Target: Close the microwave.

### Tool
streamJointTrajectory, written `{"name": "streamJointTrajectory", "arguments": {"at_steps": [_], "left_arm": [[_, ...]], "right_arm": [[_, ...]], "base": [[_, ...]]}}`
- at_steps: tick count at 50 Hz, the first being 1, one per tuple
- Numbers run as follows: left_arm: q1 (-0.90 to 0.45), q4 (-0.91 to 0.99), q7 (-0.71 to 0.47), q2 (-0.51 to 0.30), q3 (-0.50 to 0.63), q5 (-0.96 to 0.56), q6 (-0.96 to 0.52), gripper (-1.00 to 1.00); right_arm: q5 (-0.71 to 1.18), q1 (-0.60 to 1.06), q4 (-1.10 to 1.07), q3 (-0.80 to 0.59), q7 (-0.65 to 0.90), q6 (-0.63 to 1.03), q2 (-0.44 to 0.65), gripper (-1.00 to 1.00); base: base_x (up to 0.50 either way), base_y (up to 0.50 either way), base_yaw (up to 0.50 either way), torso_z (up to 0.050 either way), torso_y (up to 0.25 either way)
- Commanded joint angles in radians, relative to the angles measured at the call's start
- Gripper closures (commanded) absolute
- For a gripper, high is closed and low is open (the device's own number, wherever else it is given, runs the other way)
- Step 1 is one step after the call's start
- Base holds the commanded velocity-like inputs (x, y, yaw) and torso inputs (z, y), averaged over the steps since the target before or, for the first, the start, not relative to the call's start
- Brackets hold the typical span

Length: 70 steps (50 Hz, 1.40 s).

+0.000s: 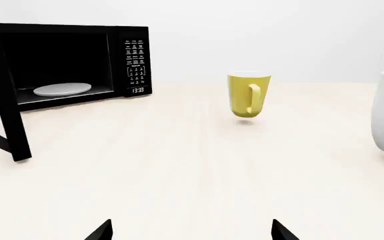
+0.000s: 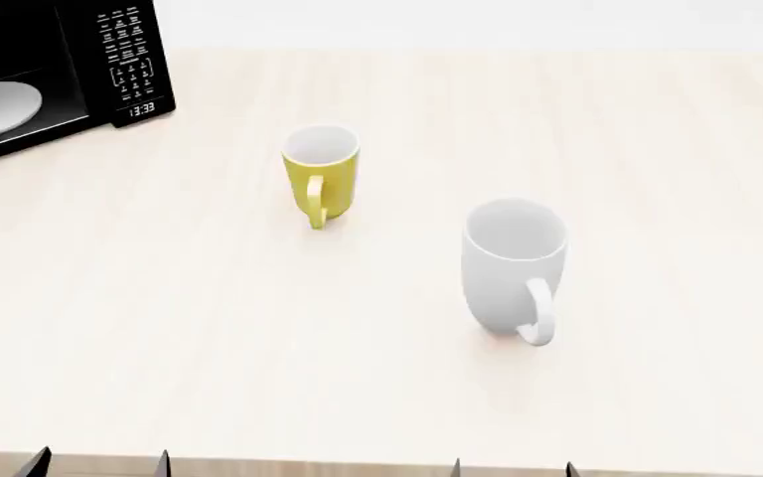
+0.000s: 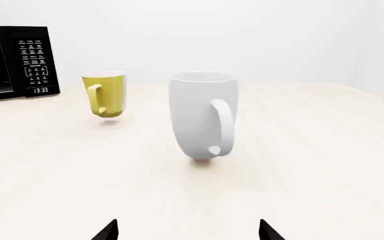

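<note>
The black microwave (image 1: 128, 40) stands at the table's far left, also in the head view (image 2: 123, 60) and right wrist view (image 3: 35, 60). Its door (image 1: 4, 95) is swung wide open, edge-on toward me. The white turntable plate (image 1: 62, 89) lies inside. The clock display reads 13:33. My left gripper (image 1: 190, 231) is open and empty, low over the table's front edge, well short of the door; its tips show in the head view (image 2: 99, 463). My right gripper (image 3: 188, 231) is open and empty at the front edge (image 2: 512, 467), near the white mug.
A yellow mug (image 2: 319, 174) stands mid-table, right of the microwave, handle toward me. A larger white mug (image 2: 515, 263) stands nearer, right of centre. The pale wooden table (image 2: 647, 149) extends far to the right. A white wall lies behind.
</note>
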Motion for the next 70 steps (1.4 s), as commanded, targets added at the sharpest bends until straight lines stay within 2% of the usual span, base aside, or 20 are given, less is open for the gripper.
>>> {"name": "streamJointTrajectory", "arguments": {"at_steps": [1, 18, 22, 25, 28, 30, 47, 70], "left_arm": [[0.000, 0.000, -0.011, -0.010, 0.011, -0.010, 0.000, -1.00], [0.000, -0.001, -0.089, -0.058, 0.074, -0.007, 0.036, -1.00], [0.021, 0.170, -0.171, -0.067, 0.056, 0.067, 0.059, -1.00], [0.059, 0.402, -0.253, -0.092, 0.046, 0.216, 0.184, -1.00], [0.075, 0.508, -0.285, -0.094, 0.020, 0.235, 0.215, -1.00], [0.073, 0.544, -0.285, -0.093, 0.008, 0.217, 0.183, -1.00], [0.082, 0.515, -0.311, -0.118, 0.043, 0.217, 0.200, -1.00], [0.082, 0.497, -0.337, -0.143, 0.074, 0.212, 0.202, -1.00]], "right_arm": [[0.009, 0.000, 0.000, -0.013, 0.013, 0.000, 0.009, -1.00], [0.060, -0.003, -0.026, -0.065, 0.059, 0.015, 0.054, -1.00], [0.057, -0.012, -0.162, -0.064, 0.071, -0.125, 0.065, -1.00], [0.027, -0.029, -0.327, -0.051, 0.094, -0.339, 0.073, -1.00], [0.026, -0.046, -0.400, -0.055, 0.088, -0.459, 0.090, -1.00], [0.035, -0.047, -0.421, -0.054, 0.096, -0.459, 0.091, -1.00], [0.016, -0.044, -0.405, -0.066, 0.130, -0.464, 0.111, -1.00], [-0.027, -0.046, -0.385, -0.092, 0.169, -0.466, 0.132, -1.00]], "base": [[0.00, 0.00, 0.00, 0.000, 0.000], [0.00, 0.00, 0.00, 0.000, 0.000], [0.00, 0.00, 0.00, 0.000, 0.000], [0.00, 0.00, 0.00, 0.000, 0.000], [0.00, 0.00, 0.00, 0.000, 0.000], [0.00, 0.00, 0.00, 0.000, 0.000], [0.00, 0.00, 0.00, 0.000, 0.000], [0.00, 0.49, 0.00, 0.000, 0.000]]}}
